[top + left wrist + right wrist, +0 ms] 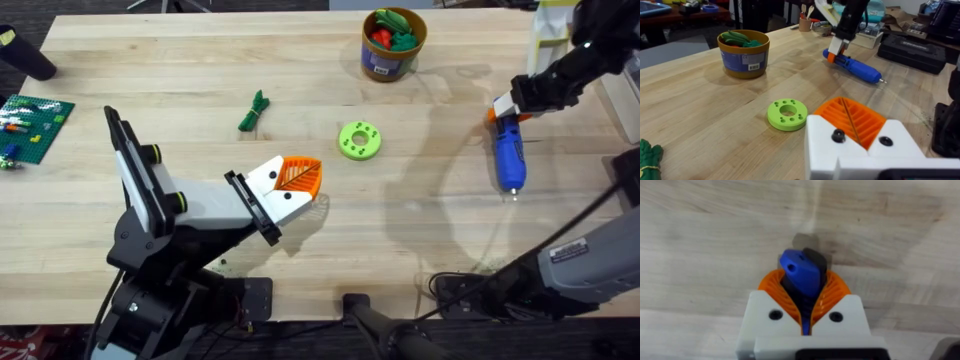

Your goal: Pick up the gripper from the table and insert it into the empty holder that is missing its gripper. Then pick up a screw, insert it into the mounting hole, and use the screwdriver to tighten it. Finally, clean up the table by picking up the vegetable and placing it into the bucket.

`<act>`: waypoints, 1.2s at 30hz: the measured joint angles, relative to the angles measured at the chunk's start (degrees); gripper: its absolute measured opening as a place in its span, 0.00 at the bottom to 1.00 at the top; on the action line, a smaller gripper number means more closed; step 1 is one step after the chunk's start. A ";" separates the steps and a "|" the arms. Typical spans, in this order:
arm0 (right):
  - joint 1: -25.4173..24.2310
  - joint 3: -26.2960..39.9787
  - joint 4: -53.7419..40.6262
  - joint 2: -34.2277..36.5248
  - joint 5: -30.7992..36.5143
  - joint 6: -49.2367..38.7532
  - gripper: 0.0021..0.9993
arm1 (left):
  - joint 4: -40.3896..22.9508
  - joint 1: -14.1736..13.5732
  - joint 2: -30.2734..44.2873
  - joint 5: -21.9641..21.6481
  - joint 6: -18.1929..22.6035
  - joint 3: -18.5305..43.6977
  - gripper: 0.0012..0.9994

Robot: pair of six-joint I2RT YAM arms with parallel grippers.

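The blue screwdriver (pixel 510 152) lies on the table at the right, its thin tip toward the front edge. My right gripper (pixel 505 108) is shut on its back end, and the blue body (pixel 801 274) sits pinched between the orange pads. From the left wrist I see the screwdriver (pixel 856 68) with the right gripper (pixel 839 48) on it. My left gripper (pixel 297 178) is shut with nothing in it, low over the table's middle. The dark-green vegetable (pixel 254 110) lies left of centre. The bucket (pixel 393 45) stands at the back with toy vegetables inside.
A bright green disc with holes (pixel 359 140) lies between my left gripper and the bucket. A green brick plate (pixel 32 120) sits at the left edge and a black object (pixel 25 55) behind it. A white and yellow stand (pixel 553 38) is at the back right.
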 joint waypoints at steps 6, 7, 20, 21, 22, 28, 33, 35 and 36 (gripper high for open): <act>0.07 -0.08 -0.09 0.54 -0.15 0.15 0.06 | -0.05 0.00 0.01 0.01 -0.05 0.00 0.01; 0.03 -0.10 -0.20 0.82 -0.16 0.18 0.06 | -0.05 0.00 0.01 0.01 -0.05 0.00 0.01; 0.03 -0.11 -0.17 0.96 -0.93 0.34 0.06 | -0.05 0.00 0.00 0.01 -0.05 0.00 0.01; 0.03 -0.11 -0.15 0.96 -0.93 0.33 0.06 | -0.05 0.00 0.00 0.01 -0.05 0.00 0.01; 0.03 -0.11 -0.11 0.96 -0.93 0.33 0.06 | -0.05 0.00 0.00 0.01 -0.05 0.00 0.01; 0.03 -0.11 0.13 0.96 -1.06 0.73 0.25 | -0.05 0.00 0.01 0.01 -0.05 0.00 0.01; 0.05 -0.04 -0.41 0.94 -0.98 0.78 0.94 | -0.05 0.00 0.00 0.01 -0.05 0.00 0.01; 0.05 0.07 -0.41 0.92 -0.50 1.02 0.99 | -0.05 0.00 0.01 0.01 -0.05 0.00 0.01; 0.03 0.14 -0.41 0.92 -0.29 1.31 0.99 | -0.05 0.00 0.00 0.01 -0.05 0.00 0.01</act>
